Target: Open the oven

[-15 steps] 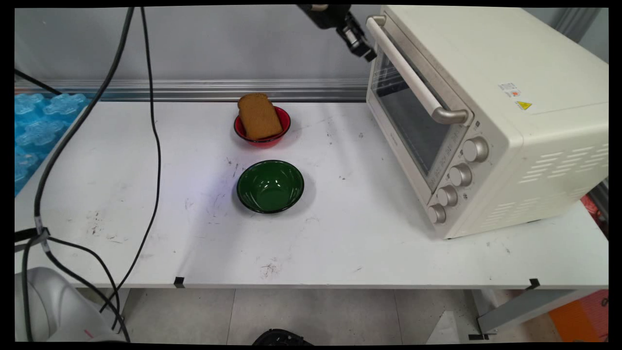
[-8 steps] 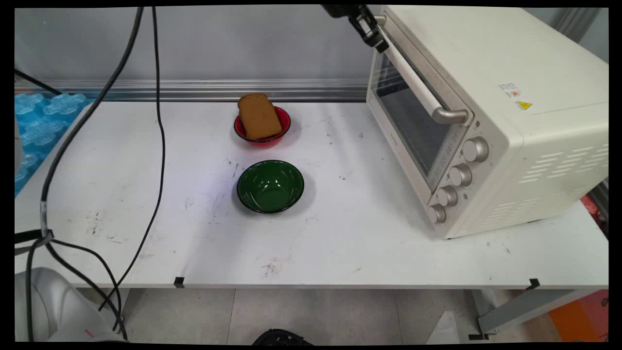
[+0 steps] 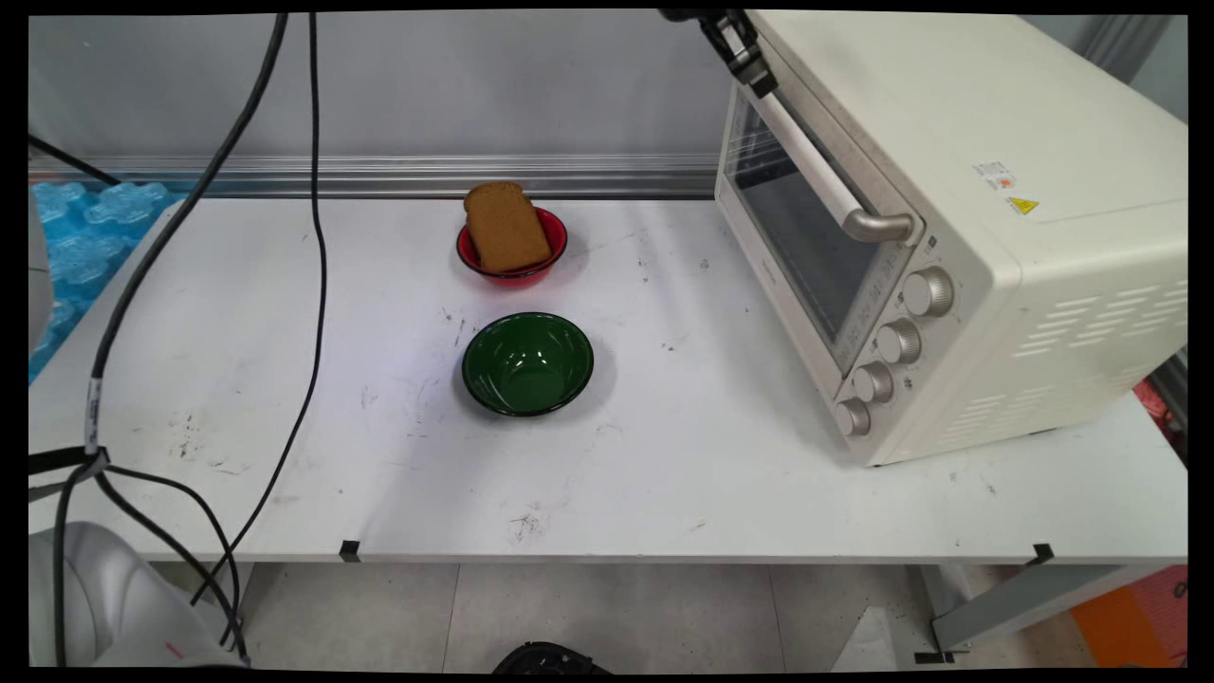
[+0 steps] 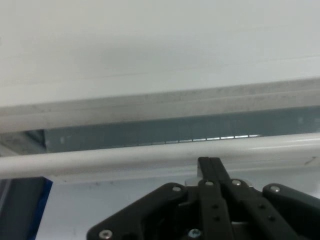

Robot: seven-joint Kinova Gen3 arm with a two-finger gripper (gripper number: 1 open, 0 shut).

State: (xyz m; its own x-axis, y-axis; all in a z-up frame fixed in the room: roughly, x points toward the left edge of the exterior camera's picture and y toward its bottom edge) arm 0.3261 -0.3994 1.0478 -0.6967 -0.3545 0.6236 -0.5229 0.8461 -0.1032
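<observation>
My gripper [image 3: 756, 74] is at the picture's top edge, its tip against the far end of the handle [image 3: 823, 178] of the cream toaster oven [image 3: 996, 237]. In the hand view the two fingers [image 4: 210, 167] stand pressed together, shut on nothing. Their tip lies just below the pale handle bar [image 4: 100, 161], which crosses the picture. Behind the bar are the door's glass [image 4: 150, 131] and the oven's pale top [image 4: 150, 50]. The oven's door looks closed.
A slice of brown bread [image 3: 505, 226] leans in a red bowl [image 3: 542, 269] at the table's back middle. A green bowl [image 3: 527, 363] sits empty in front of it. Black cables [image 3: 308, 237] hang over the table's left side. Blue blocks [image 3: 71, 237] lie at far left.
The gripper has moved right and up, from left of the oven door's top corner to the far end of the handle. The bowls, bread and oven have not moved.
</observation>
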